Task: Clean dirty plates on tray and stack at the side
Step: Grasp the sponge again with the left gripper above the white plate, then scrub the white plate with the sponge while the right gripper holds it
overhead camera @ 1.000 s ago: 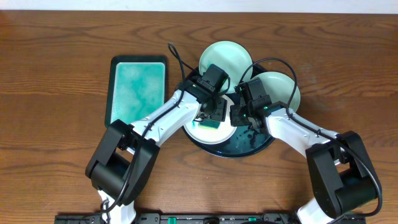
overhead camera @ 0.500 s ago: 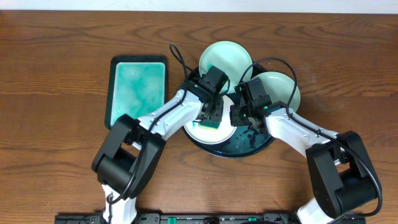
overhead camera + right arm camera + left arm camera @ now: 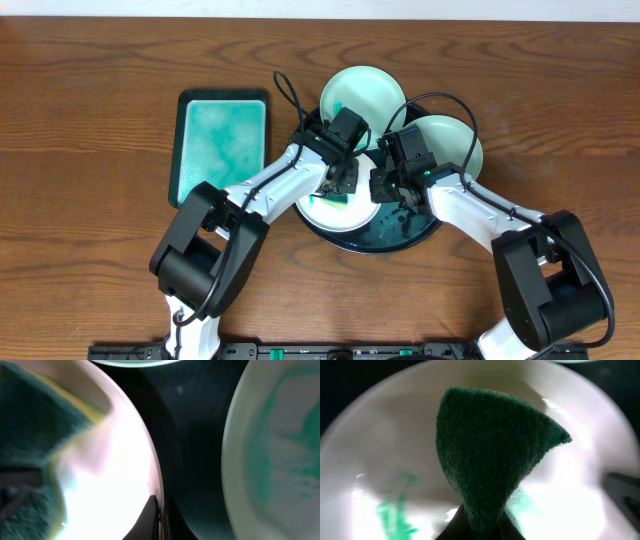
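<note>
The round black tray (image 3: 400,230) holds a white plate (image 3: 390,460) with teal smears. My left gripper (image 3: 482,520) is shut on a dark green sponge (image 3: 490,455), which stands bunched up over that plate. The right gripper (image 3: 161,510) is shut on the same plate's rim (image 3: 150,460), one finger inside and one outside. In the overhead view both grippers, left (image 3: 338,185) and right (image 3: 385,185), meet over this plate (image 3: 318,212). A second pale mint plate (image 3: 358,92) lies at the tray's far edge. A third, smeared plate (image 3: 450,145) lies at its right edge.
A rectangular black-edged teal tray (image 3: 220,145) lies to the left of the round tray. Dark wood-grain tabletop (image 3: 100,250) spreads all around. Cables loop above both wrists.
The left gripper's jaws have closed on the sponge over the plate. The left arm's elbow has shifted slightly right. The right arm and the plates have stayed put.
</note>
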`<state>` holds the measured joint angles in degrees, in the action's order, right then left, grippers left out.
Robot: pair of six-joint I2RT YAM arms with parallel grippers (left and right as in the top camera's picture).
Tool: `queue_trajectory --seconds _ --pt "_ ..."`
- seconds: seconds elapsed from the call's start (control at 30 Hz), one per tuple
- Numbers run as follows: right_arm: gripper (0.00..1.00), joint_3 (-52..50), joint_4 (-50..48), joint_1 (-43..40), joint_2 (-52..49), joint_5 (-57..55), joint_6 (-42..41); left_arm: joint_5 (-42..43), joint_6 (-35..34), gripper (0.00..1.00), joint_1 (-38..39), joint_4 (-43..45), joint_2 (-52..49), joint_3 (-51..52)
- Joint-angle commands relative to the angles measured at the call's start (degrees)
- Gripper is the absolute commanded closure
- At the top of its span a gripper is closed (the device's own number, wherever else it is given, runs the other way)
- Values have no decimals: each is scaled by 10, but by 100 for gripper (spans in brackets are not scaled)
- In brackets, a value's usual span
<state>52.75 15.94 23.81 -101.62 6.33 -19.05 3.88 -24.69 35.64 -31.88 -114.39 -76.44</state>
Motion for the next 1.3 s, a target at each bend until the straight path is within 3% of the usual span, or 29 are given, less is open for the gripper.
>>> queue_trajectory --seconds 0.0,0.4,0.53,0.7,0.77,0.93,1.1,1.27 --pt "99 2 10 6 -7 6 2 -104 -18 93 -25 -25 -12 -4" --pt "99 2 12 6 -7 6 2 -85 -58 92 -123 -39 -3 -4" --pt "99 2 12 6 -7 6 2 10 -58 93 -130 -32 23 -5" --pt "99 2 12 6 -7 6 2 209 -56 93 -129 -21 41 -4" --pt "99 2 12 6 -7 6 2 242 -56 93 -125 -27 39 -2" --pt "99 2 9 6 -7 6 2 231 -56 93 -104 -31 31 31" --pt "99 2 5 6 -7 6 2 207 -56 93 -92 34 30 80" --pt "99 2 3 6 -7 6 2 56 -56 93 -85 50 30 105"
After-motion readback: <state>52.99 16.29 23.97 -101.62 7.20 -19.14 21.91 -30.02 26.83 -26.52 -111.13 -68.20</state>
